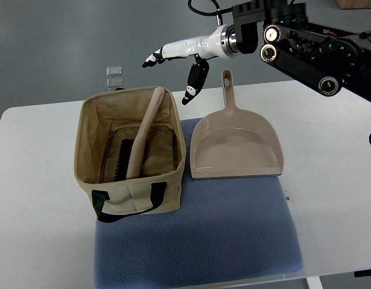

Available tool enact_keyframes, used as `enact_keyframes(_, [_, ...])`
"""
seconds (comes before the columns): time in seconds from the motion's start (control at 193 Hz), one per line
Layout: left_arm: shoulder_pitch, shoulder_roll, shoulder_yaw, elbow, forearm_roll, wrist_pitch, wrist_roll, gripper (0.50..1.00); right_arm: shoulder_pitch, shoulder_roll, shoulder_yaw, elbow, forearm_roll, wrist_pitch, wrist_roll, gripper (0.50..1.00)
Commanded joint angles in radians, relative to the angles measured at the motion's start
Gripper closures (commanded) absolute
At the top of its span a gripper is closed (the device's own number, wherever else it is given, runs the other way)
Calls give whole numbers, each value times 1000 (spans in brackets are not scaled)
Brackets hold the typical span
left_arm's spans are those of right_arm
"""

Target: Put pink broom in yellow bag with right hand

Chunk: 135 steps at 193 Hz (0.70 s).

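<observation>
Broom (143,135) is seen leaning inside the bag (130,150) beside the dustpan (236,147) on the bench (330,156), while the right hand (182,57) is held above with fingers (152,59) spread, empty.

Even, fairly bright overhead light fills the top view. The table (330,198) reads near white, almost washed out. The bag (130,150) is dim inside and throws a soft shadow onto the mat (233,235) beside it. Focus is sharp throughout, with little edge distortion.
</observation>
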Motion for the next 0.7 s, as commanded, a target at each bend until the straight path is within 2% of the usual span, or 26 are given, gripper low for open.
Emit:
enact_keyframes(0.0, [1, 0, 0, 0, 0, 0, 0, 500, -10, -15, 147, -1, 10, -44, 1, 560])
enact_keyframes(0.145, [9, 0, 0, 1, 0, 0, 0, 500, -125, -21, 369, -13, 128, -157, 0, 560])
enact_keyframes(0.151, [9, 0, -2, 3, 0, 0, 0, 500, -143, -21, 402, -18, 158, -181, -2, 560])
enact_keyframes(0.202, [9, 0, -2, 4, 0, 0, 0, 500, -183, -18, 461, -21, 223, -236, 0, 560])
enact_keyframes(0.26, [11, 0, -2, 7, 0, 0, 0, 500, -251, -8, 523, -32, 347, -340, 3, 560])
enact_keyframes(0.27, [11, 0, -2, 7, 0, 0, 0, 500, -251, -8, 523, -32, 347, -341, 3, 560])
enact_keyframes(0.358, [12, 0, 0, 7, 0, 0, 0, 500, -338, 5, 577, -68, 577, -529, 4, 560])
enact_keyframes(0.436, [12, 0, 3, 7, 0, 0, 0, 500, -390, 13, 579, -93, 757, -638, 6, 560])
enact_keyframes(0.519, [12, 0, 5, 7, 0, 0, 0, 500, -469, 13, 580, -93, 923, -661, 18, 560])
enact_keyframes(0.623, [12, 0, 5, 6, 0, 0, 2, 500, -573, 13, 580, -98, 1099, -643, 110, 560])
enact_keyframes(0.696, [12, 0, 6, 6, 0, 0, 2, 500, -621, 21, 580, -102, 1173, -624, 152, 560])
